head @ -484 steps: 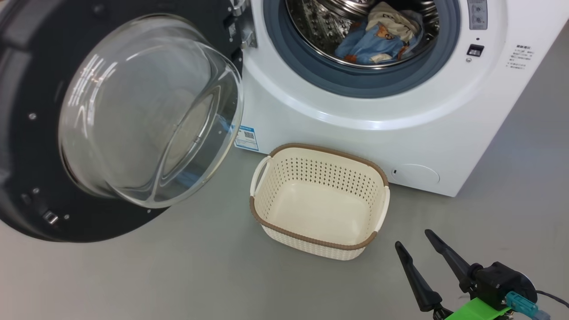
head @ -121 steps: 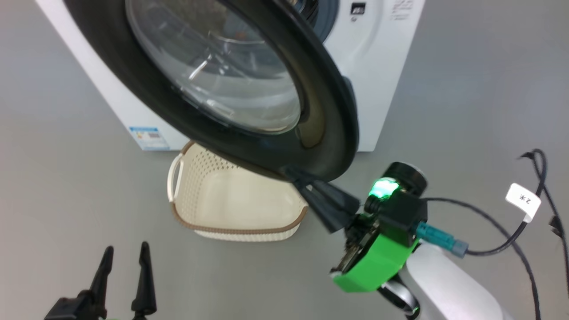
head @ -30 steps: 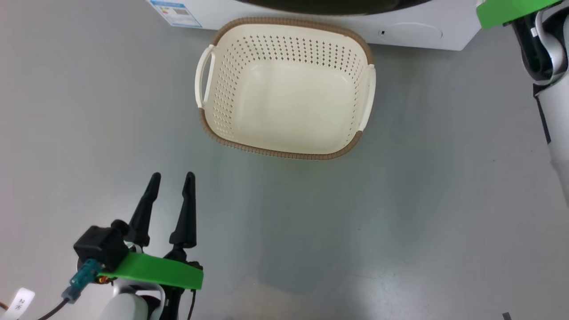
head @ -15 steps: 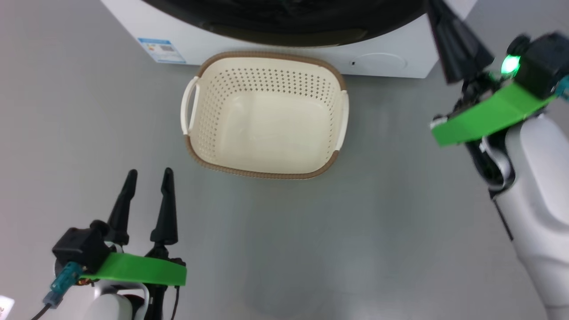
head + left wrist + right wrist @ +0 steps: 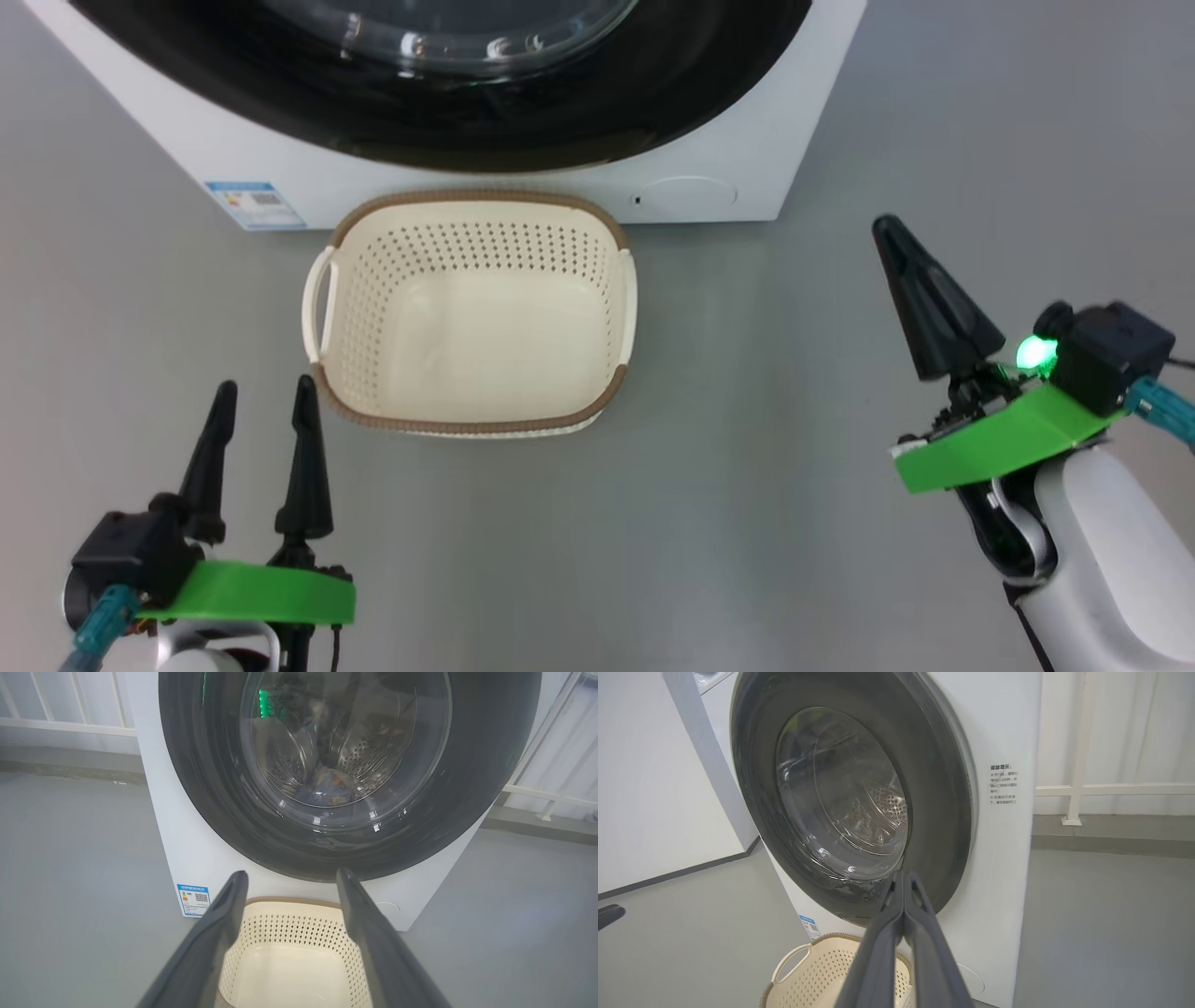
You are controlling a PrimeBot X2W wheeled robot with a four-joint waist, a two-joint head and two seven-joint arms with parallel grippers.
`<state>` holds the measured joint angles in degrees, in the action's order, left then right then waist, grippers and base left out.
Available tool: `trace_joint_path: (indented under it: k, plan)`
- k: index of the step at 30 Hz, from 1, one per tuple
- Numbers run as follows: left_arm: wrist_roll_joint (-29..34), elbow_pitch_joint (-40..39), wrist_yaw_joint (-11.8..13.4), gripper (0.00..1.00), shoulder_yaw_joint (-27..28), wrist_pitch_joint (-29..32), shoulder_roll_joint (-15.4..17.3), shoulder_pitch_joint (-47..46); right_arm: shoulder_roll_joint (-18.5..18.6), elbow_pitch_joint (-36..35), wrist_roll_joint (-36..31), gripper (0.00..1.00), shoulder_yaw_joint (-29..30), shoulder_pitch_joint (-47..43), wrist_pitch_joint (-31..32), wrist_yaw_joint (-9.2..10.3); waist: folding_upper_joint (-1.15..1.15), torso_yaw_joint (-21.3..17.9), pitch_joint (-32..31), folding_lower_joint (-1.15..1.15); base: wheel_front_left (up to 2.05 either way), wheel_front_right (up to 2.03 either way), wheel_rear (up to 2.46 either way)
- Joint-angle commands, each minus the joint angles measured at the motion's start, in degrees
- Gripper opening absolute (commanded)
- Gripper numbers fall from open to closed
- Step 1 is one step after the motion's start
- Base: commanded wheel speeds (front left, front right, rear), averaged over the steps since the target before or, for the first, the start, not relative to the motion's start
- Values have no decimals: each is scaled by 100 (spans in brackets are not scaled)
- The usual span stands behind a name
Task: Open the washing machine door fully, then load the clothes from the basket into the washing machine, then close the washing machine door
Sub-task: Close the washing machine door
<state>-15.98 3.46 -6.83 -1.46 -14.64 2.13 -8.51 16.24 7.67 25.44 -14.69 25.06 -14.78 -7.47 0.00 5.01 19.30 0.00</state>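
We judge the task to be at its last step, closing the door [image 5: 579, 112]. It lies against the machine [image 5: 766, 140] across the top of the head frame. In both wrist views its black rim sits on the white front with no gap we can make out. Whether the latch has caught, we cannot tell.

To finish well, we would press the rim on its latch side, squarely and firmly, with the closed right gripper [image 5: 892, 233]. We would avoid the glass and keep the arm above the basket [image 5: 467, 429] so as not to knock it. That gripper, at the right of the head frame, has its fingers pressed together with nothing between them. The left gripper [image 5: 264, 387], lower left, is spread wide and holds nothing.

We count one machine, one door and one basket, bare inside, just in front of the machine at centre frame. The clothes [image 5: 327, 786] show through the glass in the left wrist view as one bundle low in the drum; how many pieces, we cannot tell. There are two grippers.
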Motion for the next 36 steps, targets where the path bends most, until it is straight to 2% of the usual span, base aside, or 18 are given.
trace_joint_path:
  k: [1,7,17,18,19,20,21,22,36]
  plan:
    - [17,-151,10,100,213,-36,75,100,-48,-197,34,0,-32,-189,-22,-2,0,-230,-249,0,0,0,0]
    - [129,-160,37,100,297,-36,75,297,-257,-336,-28,0,277,-784,-22,-2,0,-421,-597,0,0,0,0]
    - [228,-147,137,100,477,-36,75,694,-392,-515,-373,0,281,-1538,-22,-2,0,-717,-1126,0,0,0,0]
    - [289,-146,159,100,498,-36,75,744,-428,-524,-379,3,291,-1594,-22,-2,0,-747,-1171,0,0,0,0]
    - [324,-144,186,100,526,-36,75,788,-450,-535,-403,27,298,-1637,-22,-2,0,-777,-1217,0,0,0,0]
    - [334,-144,207,100,551,-36,75,829,-458,-544,-456,45,304,-1677,-22,-2,0,-806,-1267,0,0,0,0]
    - [348,-137,227,100,573,-36,75,876,-493,-549,-475,92,327,-1723,-22,-2,0,-836,-1316,0,0,0,0]
    - [360,-133,244,100,592,-36,75,921,-527,-556,-493,100,356,-1765,-22,-2,0,-864,-1363,0,0,0,0]
    - [383,-145,386,100,686,-36,75,1326,-778,-589,-797,100,913,-2300,-22,-2,0,-987,-1678,0,0,0,0]
